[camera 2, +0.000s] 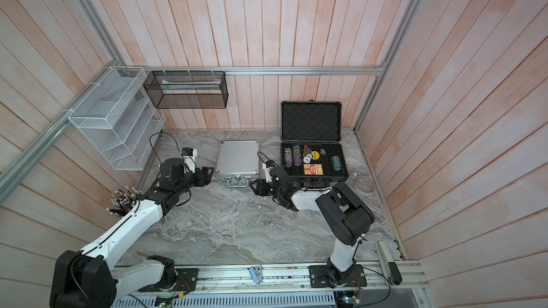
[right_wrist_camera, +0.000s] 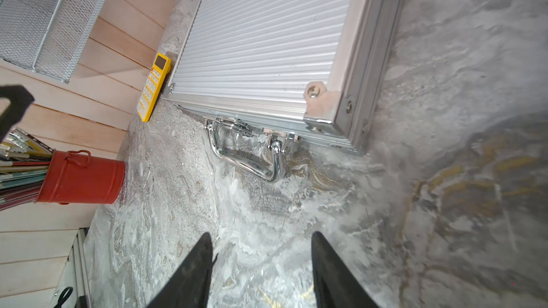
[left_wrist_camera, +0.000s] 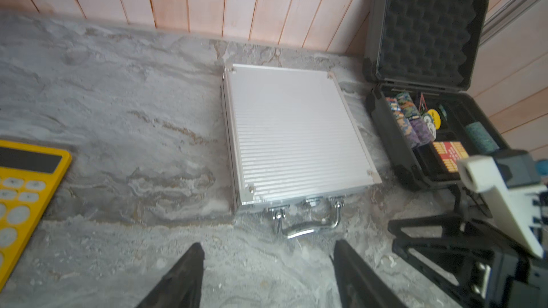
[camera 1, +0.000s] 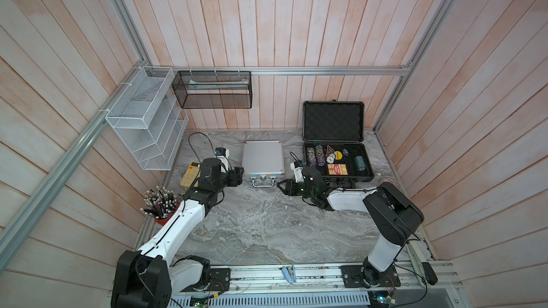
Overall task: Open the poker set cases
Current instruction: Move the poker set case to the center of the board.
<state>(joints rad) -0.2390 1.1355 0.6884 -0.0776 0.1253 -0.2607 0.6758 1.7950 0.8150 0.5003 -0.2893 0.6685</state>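
**Fig. Scene from left to right across the marble table.** A yellow calculator lay at the left edge. Just beside it the left gripper hovered off the near left corner of the silver case, its jaws parted fairly wide with nothing between them. The silver case lay flat at mid-table, lid down, with its chrome handle toward the robot. The right gripper stood off the near right corner, jaws about half apart and likewise empty. At the far right the dark case sat near the back wall, its lid upright and chips showing in the foam.

Judged stage: one case was open and the silver one was still shut, with both arms posed at its front edge. The next move would call for freeing the latch between the handle's ends, then raising the lid while keeping the base from sliding.
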